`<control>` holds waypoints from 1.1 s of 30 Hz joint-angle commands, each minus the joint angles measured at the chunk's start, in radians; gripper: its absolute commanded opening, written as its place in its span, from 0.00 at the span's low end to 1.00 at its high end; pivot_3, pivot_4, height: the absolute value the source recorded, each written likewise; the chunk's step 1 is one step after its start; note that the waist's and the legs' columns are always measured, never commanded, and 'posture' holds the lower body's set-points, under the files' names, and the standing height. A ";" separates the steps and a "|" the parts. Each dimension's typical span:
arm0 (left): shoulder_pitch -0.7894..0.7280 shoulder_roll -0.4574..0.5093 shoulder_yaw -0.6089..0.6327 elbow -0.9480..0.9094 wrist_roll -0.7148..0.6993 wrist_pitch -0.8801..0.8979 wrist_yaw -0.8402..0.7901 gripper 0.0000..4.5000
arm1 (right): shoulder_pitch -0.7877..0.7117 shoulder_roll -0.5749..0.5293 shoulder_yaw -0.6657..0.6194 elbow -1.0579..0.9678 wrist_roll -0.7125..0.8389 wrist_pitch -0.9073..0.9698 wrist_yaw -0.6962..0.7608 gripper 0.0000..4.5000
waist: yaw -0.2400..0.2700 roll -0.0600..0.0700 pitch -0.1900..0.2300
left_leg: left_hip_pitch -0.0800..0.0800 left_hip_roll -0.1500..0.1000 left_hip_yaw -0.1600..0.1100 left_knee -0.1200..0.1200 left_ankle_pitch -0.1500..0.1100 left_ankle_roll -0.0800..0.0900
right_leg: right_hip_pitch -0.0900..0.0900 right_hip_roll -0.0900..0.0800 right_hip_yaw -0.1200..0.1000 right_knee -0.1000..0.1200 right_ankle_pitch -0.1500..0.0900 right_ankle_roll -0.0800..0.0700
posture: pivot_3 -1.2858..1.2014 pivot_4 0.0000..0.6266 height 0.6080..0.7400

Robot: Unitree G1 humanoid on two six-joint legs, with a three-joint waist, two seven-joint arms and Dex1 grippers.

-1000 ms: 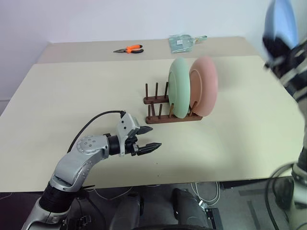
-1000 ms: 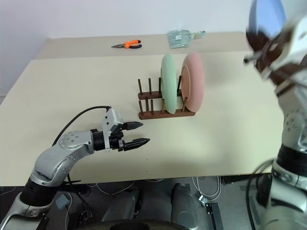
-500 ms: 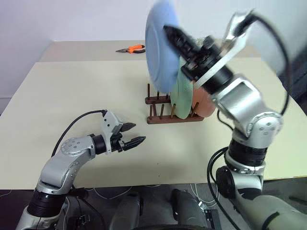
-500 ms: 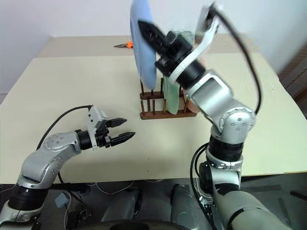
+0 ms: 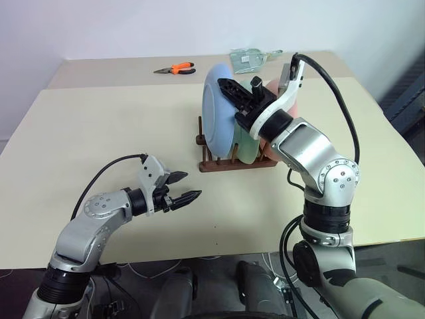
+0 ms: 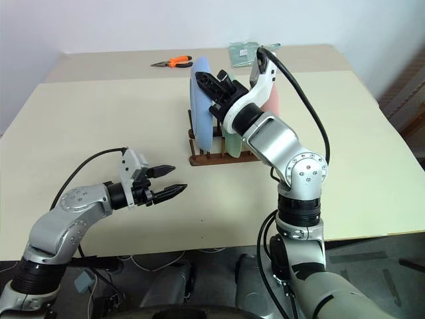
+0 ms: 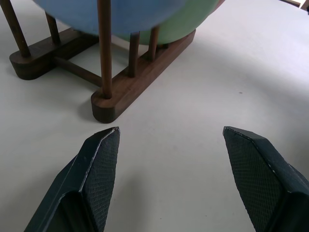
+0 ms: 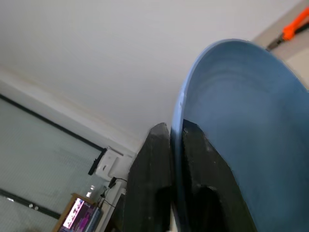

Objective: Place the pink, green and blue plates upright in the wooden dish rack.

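On the cream table (image 5: 99, 126) just ahead of our right gripper (image 5: 234, 95), the wooden dish rack (image 5: 229, 163) carries three plates. The blue plate (image 5: 218, 108) stands on edge in the slot beside the green plate (image 5: 247, 143), with the pink plate (image 5: 290, 100) at the far end behind our wrist. In the right wrist view, our two black fingers (image 8: 154, 179) sit on either side of the blue rim, very close together, so we read them as still pinching the plate, though the grip may be just starting to loosen.

To finish this step well, we judge the bottom edge should be fully settled between the pegs before we let go. Then we ease the fingers apart slowly and watch whether the plate leans on its own. After that we draw the gripper up and back along the plate's plane, so we knock neither it nor the green one beside it.

Our left gripper (image 5: 179, 189) hovers low over the table, well short of the rack's near end, fingers spread wide and holding nothing. Best we keep it out of the way.

Beyond the rack lie orange-handled pliers (image 5: 176, 68) and a clear dustpan (image 5: 250, 58). No brand, label or writing can be read anywhere.
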 commanded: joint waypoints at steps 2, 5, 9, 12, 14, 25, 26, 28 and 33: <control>-0.008 -0.001 -0.001 -0.033 0.003 -0.016 0.003 0.78 | -0.062 -0.060 0.009 -0.017 -0.113 -0.001 0.115 0.56 | 0.001 0.000 0.000 | 0.000 0.000 0.000 0.000 0.000 0.000 | 0.000 0.000 0.000 0.000 0.000 0.000 | 0.52 0.24 1.00; -0.006 -0.002 -0.002 -0.039 0.002 -0.013 0.008 0.78 | -0.104 -0.199 0.060 -0.092 -0.312 -0.007 0.297 0.66 | 0.002 0.001 0.001 | 0.000 0.000 0.001 0.000 0.000 0.000 | 0.000 0.000 0.000 0.000 0.000 0.000 | 0.52 0.24 1.00; 0.000 0.002 0.012 -0.038 0.006 -0.017 0.019 0.78 | -0.072 -0.450 0.004 -0.206 -0.479 -0.082 0.642 0.66 | 0.003 0.000 0.000 | -0.001 0.000 0.000 0.000 0.000 0.000 | 0.000 0.000 -0.001 -0.001 0.000 0.001 | 0.52 0.24 1.00; 0.005 0.005 0.041 -0.020 0.019 -0.032 0.036 0.78 | 0.046 -0.614 -0.164 -0.188 -0.480 -0.092 0.818 0.66 | 0.007 -0.002 -0.001 | -0.001 0.000 0.000 0.000 0.000 0.000 | 0.003 0.000 -0.001 -0.004 0.000 0.003 | 0.52 0.24 1.00; 0.010 0.012 0.088 0.015 0.025 -0.042 0.054 0.78 | 0.215 -0.738 -0.285 -0.135 -0.559 -0.102 0.947 0.66 | 0.014 -0.004 -0.002 | -0.001 0.000 0.000 0.001 0.000 0.000 | 0.004 -0.001 -0.001 -0.005 -0.002 0.000 | 0.52 0.24 1.00; 0.027 0.065 0.228 0.236 0.131 -0.204 0.098 0.78 | 0.676 -0.797 -0.228 0.105 -0.996 -0.340 1.250 0.66 | 0.004 0.001 -0.003 | 0.002 0.001 0.007 0.001 -0.001 0.001 | 0.004 -0.003 0.002 -0.003 -0.003 0.003 | 0.52 0.24 1.00; 0.032 0.065 0.231 0.235 0.133 -0.211 0.098 0.78 | 0.661 -0.781 -0.223 0.127 -0.997 -0.342 1.254 0.66 | 0.004 0.001 -0.003 | 0.002 0.001 0.006 0.001 -0.001 0.001 | 0.004 -0.003 0.002 -0.003 -0.003 0.003 | 0.52 0.24 1.00; 0.049 0.065 0.236 0.237 0.138 -0.223 0.096 0.78 | 0.633 -0.751 -0.197 0.171 -1.023 -0.363 1.264 0.66 | 0.005 0.000 -0.003 | 0.002 0.001 0.006 0.001 -0.001 0.001 | 0.004 -0.003 0.002 -0.003 -0.003 0.003 | 0.52 0.24 1.00; 0.083 0.045 0.230 0.211 0.142 -0.227 0.105 0.78 | 0.604 -0.700 -0.132 0.257 -1.116 -0.447 1.293 0.66 | 0.008 0.000 -0.004 | 0.001 0.000 0.006 0.001 -0.001 0.001 | 0.004 -0.004 0.001 -0.004 0.001 0.002 | 0.52 0.24 1.00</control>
